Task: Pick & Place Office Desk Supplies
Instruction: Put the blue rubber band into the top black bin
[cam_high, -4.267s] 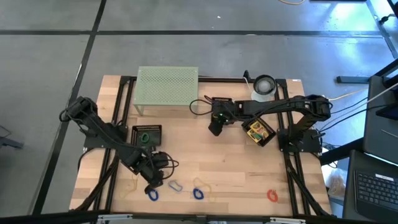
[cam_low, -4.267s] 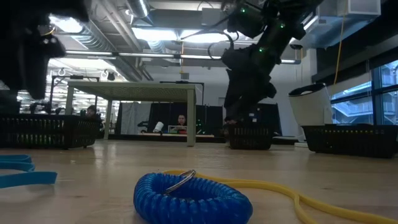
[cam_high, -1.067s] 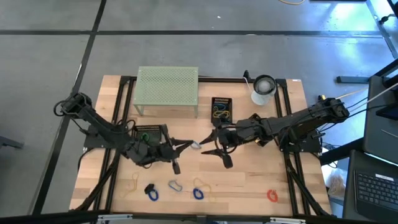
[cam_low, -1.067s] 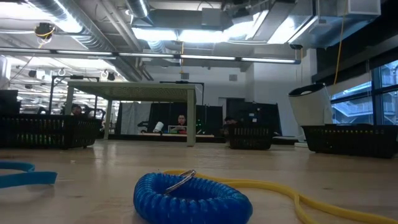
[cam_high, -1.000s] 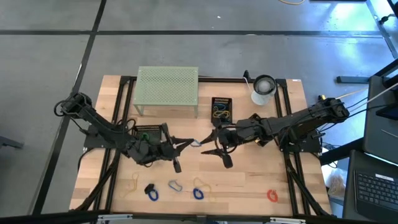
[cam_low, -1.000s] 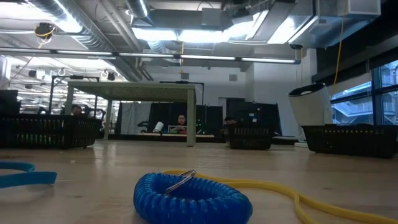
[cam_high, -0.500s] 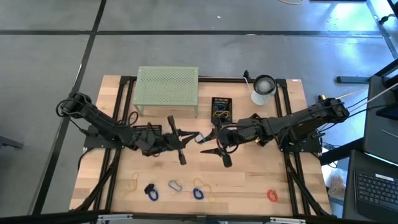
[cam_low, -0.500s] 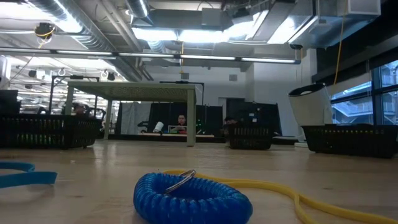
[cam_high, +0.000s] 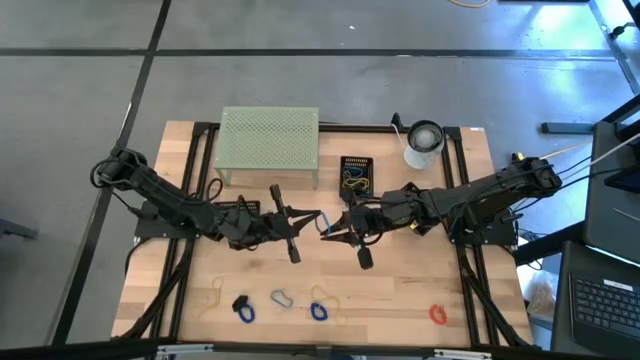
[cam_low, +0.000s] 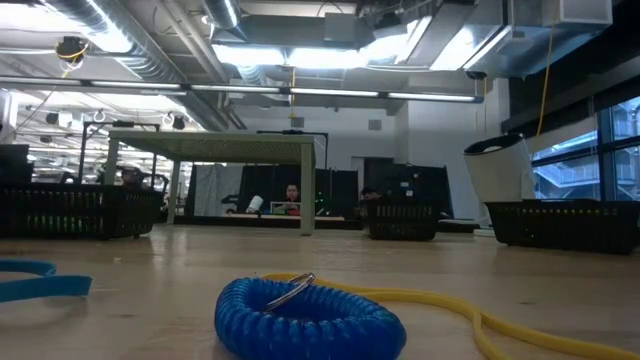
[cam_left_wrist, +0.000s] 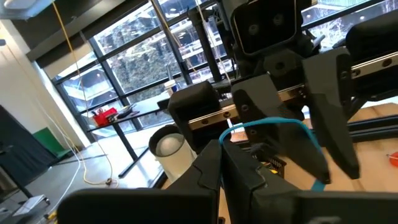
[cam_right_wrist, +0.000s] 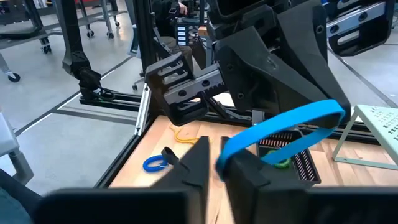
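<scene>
A thin blue band (cam_left_wrist: 273, 123) arcs in the air between my two grippers, over the middle of the table. My left gripper (cam_high: 319, 217) reaches in level from the table's left and is shut on one end of it. My right gripper (cam_high: 327, 232) comes from the table's right, meets it tip to tip, and is closing on the other end. In the right wrist view the band (cam_right_wrist: 289, 124) runs from my own fingers to the left gripper. Neither gripper shows in the low view. My left gripper pinches one end of the blue band (cam_left_wrist: 225, 138) between its two fingers, coming level from the table's left. The band is lifted clear of the table and curves away in an arc. My right gripper has the band's other end (cam_right_wrist: 229, 148) between its two closing fingers, coming nearly level from the table's right. The band bows slack between the two grippers.
Along the near edge lie a blue coil loop (cam_high: 243, 309), a grey clip (cam_high: 282, 298), another blue loop (cam_high: 319, 311), a red loop (cam_high: 437, 314) and yellow bands (cam_high: 213, 293). A black basket (cam_high: 356, 175), a green mesh stand (cam_high: 269, 144) and a white roll (cam_high: 424, 142) stand at the back.
My left gripper has swung toward the table's right and far side, carrying the blue band up to my right gripper, then kept still. My right gripper has risen and moved across and is closing its fingers on the band's free end.
</scene>
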